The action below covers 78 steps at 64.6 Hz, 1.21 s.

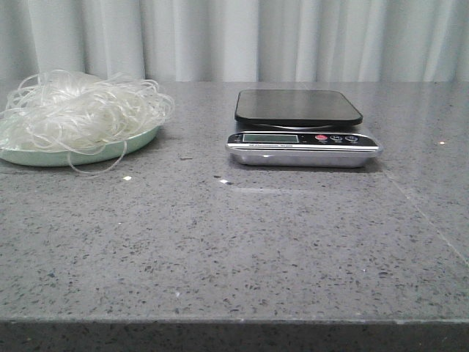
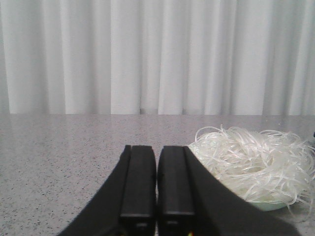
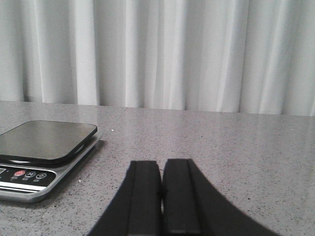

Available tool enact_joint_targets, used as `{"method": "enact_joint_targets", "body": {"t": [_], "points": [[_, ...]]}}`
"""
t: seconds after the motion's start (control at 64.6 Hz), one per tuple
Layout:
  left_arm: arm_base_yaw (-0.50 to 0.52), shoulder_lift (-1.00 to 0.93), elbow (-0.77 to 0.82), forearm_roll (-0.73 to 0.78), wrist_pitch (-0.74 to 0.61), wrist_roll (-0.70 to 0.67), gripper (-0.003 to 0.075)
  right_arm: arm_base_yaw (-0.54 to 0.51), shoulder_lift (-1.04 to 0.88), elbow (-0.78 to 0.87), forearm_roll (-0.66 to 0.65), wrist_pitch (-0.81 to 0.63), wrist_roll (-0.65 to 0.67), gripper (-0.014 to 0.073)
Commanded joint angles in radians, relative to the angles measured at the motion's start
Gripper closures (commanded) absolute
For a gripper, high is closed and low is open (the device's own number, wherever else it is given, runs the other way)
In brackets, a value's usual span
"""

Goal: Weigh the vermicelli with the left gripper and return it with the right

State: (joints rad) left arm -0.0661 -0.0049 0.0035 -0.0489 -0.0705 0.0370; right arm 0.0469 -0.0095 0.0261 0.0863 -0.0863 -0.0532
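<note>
The vermicelli (image 1: 77, 110) is a fluffy tangle of thin whitish strands heaped on a pale mint-green plate (image 1: 110, 152) at the far left of the table. It also shows in the left wrist view (image 2: 256, 164). A kitchen scale (image 1: 300, 128) with a black platform and silver front stands at the middle back; the right wrist view shows it too (image 3: 39, 152). My left gripper (image 2: 157, 150) is shut and empty, low over the table, short of the vermicelli. My right gripper (image 3: 162, 164) is shut and empty, off to the scale's side. Neither gripper shows in the front view.
The grey speckled stone table (image 1: 234, 242) stretches forward from the plate and the scale. A white pleated curtain (image 1: 234, 37) hangs behind the table. A few small white crumbs (image 1: 127, 178) lie in front of the plate.
</note>
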Motion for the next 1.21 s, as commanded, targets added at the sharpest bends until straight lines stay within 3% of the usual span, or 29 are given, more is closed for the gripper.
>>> {"method": "enact_joint_targets", "body": {"t": [0.0, 0.402, 0.604, 0.681, 0.851, 1.037, 1.192], "points": [[0.001, -0.019, 0.007, -0.006, -0.077, -0.010, 0.0589, -0.004, -0.017, -0.007, -0.002, -0.086, 0.000, 0.0426], [0.001, -0.019, 0.007, -0.006, -0.093, -0.010, 0.0589, -0.004, -0.017, -0.007, -0.002, -0.086, 0.000, 0.0426], [0.001, -0.019, -0.019, -0.091, -0.293, -0.010, 0.0589, -0.004, -0.017, -0.007, -0.002, -0.086, 0.000, 0.0426], [0.001, -0.013, -0.083, -0.154, -0.196, -0.010, 0.0589, -0.004, -0.017, -0.007, -0.002, -0.086, 0.000, 0.0426], [0.001, 0.067, -0.274, -0.050, 0.011, -0.010, 0.0589, -0.004, -0.017, -0.007, -0.002, -0.086, 0.000, 0.0426], [0.001, 0.229, -0.466, -0.048, 0.194, -0.010, 0.0589, -0.004, -0.017, -0.007, -0.002, -0.086, 0.000, 0.0426], [0.001, 0.317, -0.512, -0.048, 0.229, -0.010, 0.0589, -0.004, -0.017, -0.007, -0.002, -0.086, 0.000, 0.0426]]}}
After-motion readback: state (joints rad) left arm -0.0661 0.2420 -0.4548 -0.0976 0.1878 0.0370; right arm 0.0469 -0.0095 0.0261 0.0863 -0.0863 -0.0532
